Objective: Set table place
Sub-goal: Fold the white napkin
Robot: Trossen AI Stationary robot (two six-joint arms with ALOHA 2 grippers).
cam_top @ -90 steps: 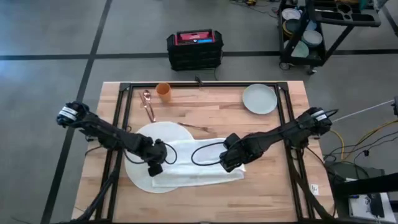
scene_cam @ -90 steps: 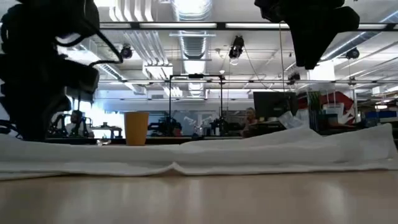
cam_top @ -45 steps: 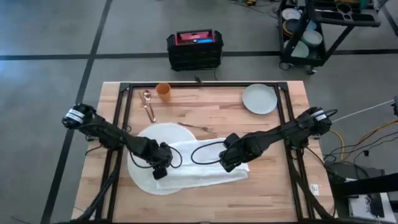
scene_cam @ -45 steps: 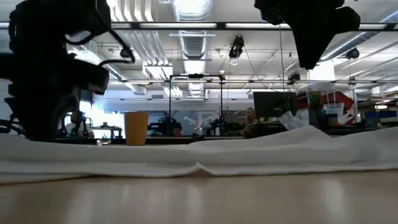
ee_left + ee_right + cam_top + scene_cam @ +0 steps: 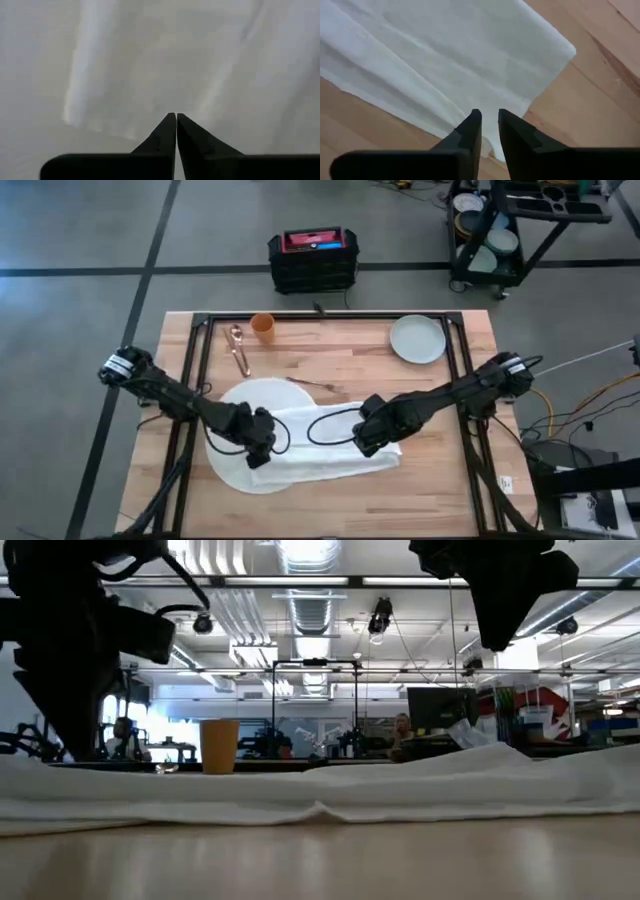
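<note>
A long white cloth (image 5: 320,458) lies flat across the light-wood table (image 5: 440,480). Its left end lies on the round white mat (image 5: 240,402), the place. My left gripper (image 5: 258,454) is shut and points down onto that left end (image 5: 150,60). My right gripper (image 5: 368,444) hovers over the cloth's right end (image 5: 470,60). It has a narrow gap between its fingers (image 5: 489,114), and in the low view (image 5: 505,635) it hangs well above the cloth. The pale grey-green plate (image 5: 417,338) rests at the far right. My left gripper comes from above with its fingers shut, and their tips (image 5: 175,116) reach the cloth's left end over the mat. The cloth's near fold (image 5: 70,775) hides the tips in the low view. Whether they pinch a layer or only press on it, I cannot tell. The cloth lies flat.
An orange cup (image 5: 262,325) and a copper spoon (image 5: 238,348) are at the far left. Another piece of cutlery (image 5: 315,385) lies just beyond the mat. A black cable (image 5: 325,425) loops over the cloth between the arms. A black frame rail (image 5: 330,317) borders the table.
My left gripper has moved a little toward the table's right edge, staying shut. The cloth has slid with it to the right, so its right end reaches farther past my right gripper. The dip in its near edge has also shifted right.
</note>
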